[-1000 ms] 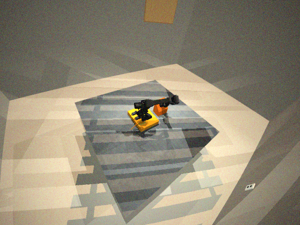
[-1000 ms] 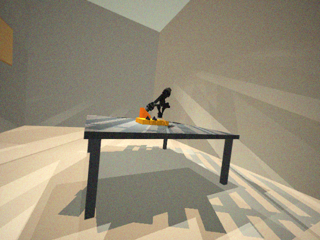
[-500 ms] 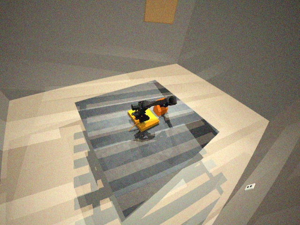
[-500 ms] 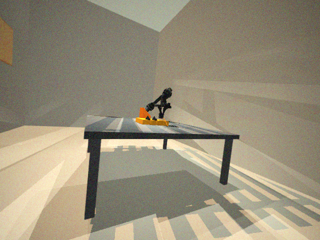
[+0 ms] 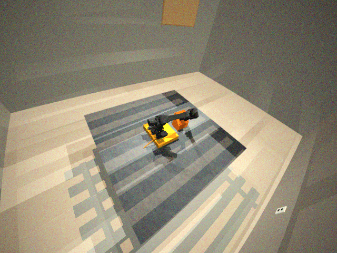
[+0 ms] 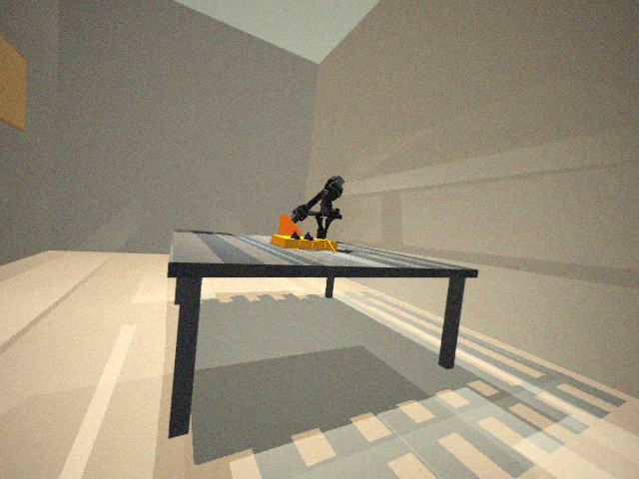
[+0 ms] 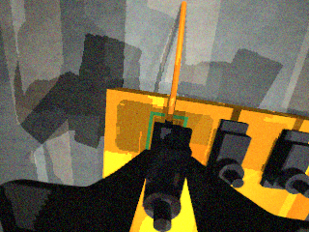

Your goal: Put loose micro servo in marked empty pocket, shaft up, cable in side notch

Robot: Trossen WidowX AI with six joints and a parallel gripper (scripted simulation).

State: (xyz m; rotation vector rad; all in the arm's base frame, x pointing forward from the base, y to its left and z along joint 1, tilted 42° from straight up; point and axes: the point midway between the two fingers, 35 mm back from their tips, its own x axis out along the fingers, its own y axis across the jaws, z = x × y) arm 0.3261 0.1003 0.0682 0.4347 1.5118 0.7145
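My black fingers clasp a dark grey servo point(image 7: 166, 159) with orange cable point(image 7: 177, 58); beneath it, yellow-orange deck point(image 7: 130, 159), green-outlined pocket point(image 7: 154, 123), grey-striped table point(image 5: 152, 174)

The held servo point(image 7: 166, 159) sat over the deck's point(image 7: 130, 159) pocket point(image 7: 156, 118) (leftmost), two servos point(image 7: 231, 145) seated right.

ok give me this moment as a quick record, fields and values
pincer: shut on the micro servo
servo shaft: toward the wrist camera
cable: orange, runs past the deck's far edge
marked pocket: green outline, partly hidden by the servo
seated: cannot tell
deck: yellow, on the table
other servos: two, in neighbouring pockets
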